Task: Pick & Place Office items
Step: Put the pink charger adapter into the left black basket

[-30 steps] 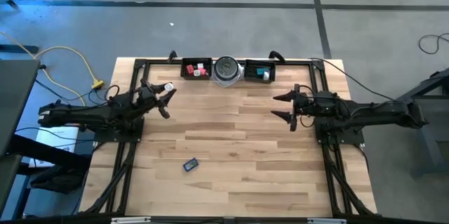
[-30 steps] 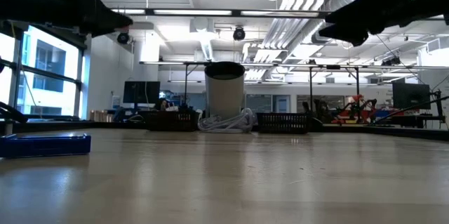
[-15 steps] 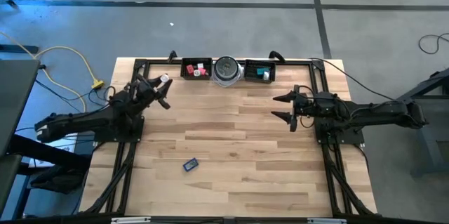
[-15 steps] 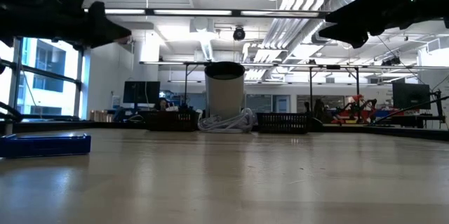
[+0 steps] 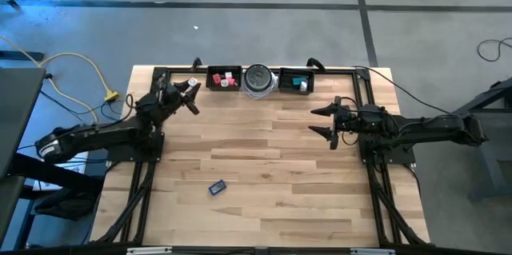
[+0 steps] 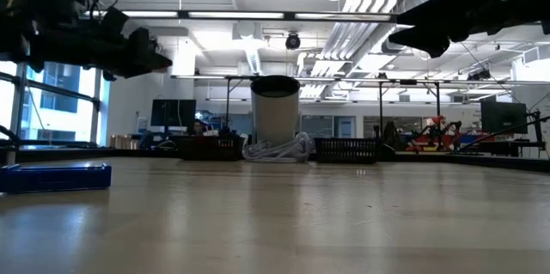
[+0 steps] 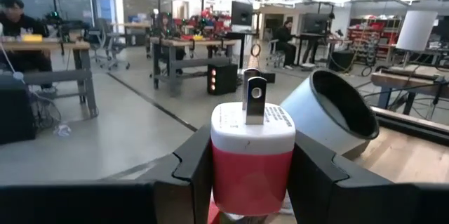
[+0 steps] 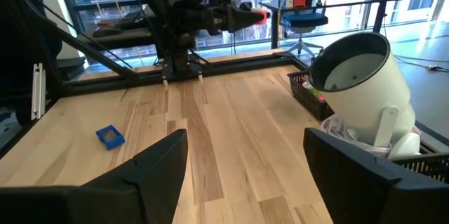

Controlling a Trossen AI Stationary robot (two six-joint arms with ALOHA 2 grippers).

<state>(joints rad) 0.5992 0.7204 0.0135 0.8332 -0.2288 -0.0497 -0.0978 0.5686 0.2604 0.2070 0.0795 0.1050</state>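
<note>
My left gripper [image 5: 190, 89] hovers near the table's far left and is shut on a small red block with a white end [image 7: 252, 161]. It stands just short of the left black tray [image 5: 224, 78], which holds red and pink pieces. A teal block lies in the right tray [image 5: 297, 81]. A blue flat piece [image 5: 217, 186] lies flat on the wood toward the near edge. My right gripper [image 5: 324, 121] hangs open above the table's right half, with nothing between its fingers. My left gripper pinches the block's red body [image 7: 228, 171] by its two sides between the two fingers [image 7: 193, 164]. The fingers lie about level and slant toward the far right. The white end with its metal prongs [image 7: 254, 101] sticks out past the fingertips. The block is clear of the table.
A large white cylinder with a black rim stands between the two trays at the far edge. A black frame [image 5: 362, 87] runs along the table's sides. The wood between the arms [image 5: 264, 151] is bare apart from the blue piece.
My left gripper has swung toward the far edge and the left tray, turning to point at the trays and sinking a little. It stays shut on the red-and-white block. My right gripper has kept still.
</note>
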